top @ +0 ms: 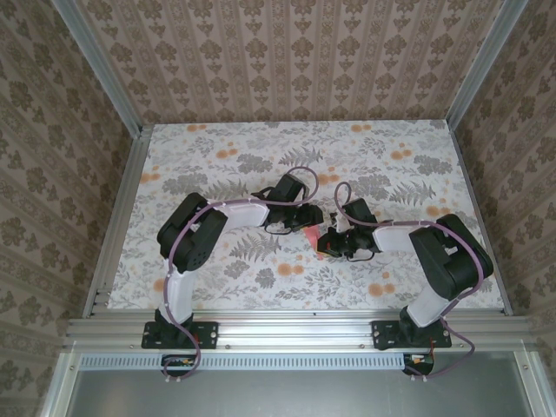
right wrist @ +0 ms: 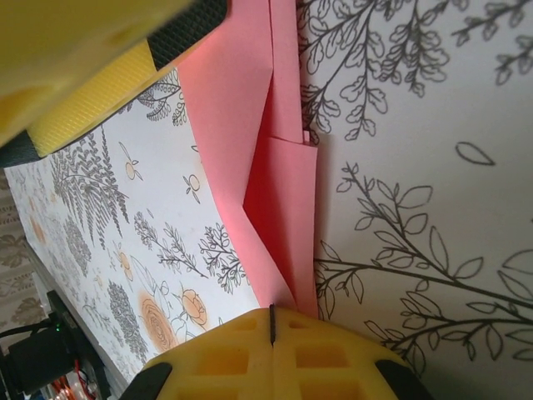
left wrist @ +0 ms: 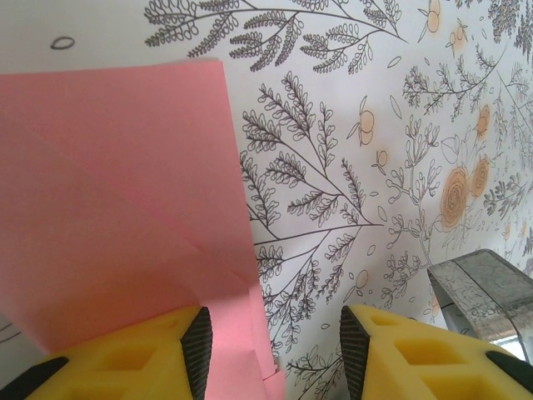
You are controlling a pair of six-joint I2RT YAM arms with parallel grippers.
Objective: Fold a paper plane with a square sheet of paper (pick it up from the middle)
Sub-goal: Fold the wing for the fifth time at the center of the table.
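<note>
My right gripper (right wrist: 271,327) is closed, its two yellow fingers pressed flat together on one end of the paper (right wrist: 250,133). On that wrist camera the paper is a narrow folded strip, several layers deep. Its long axis runs straight out from my fingertips to the top of the frame, with a crease along its length and a shadow on the tabletop (right wrist: 416,125) beside it.

My left gripper (left wrist: 275,354) stands partly open and clamps nothing. The paper's edge runs down between its fingers, about midway, and bare tabletop fills the rest of the gap.

From above, the paper is a small pink sliver between the two grippers, near the middle of the tabletop and slightly toward the near edge. It is too small there for me to tell which way it points. The left edge and the far edge lie clear of the arms, but my right arm's elbow reaches the right edge.

The left wrist camera gives me the paper's broad face, with diagonal creases and a square upper corner, plus a bent strip of shiny metal (left wrist: 479,287) just beside the right finger. The right wrist camera gives me the layered edge instead, and a left-gripper finger (right wrist: 100,75) over the paper's far end. I cannot tell whether it touches.
</note>
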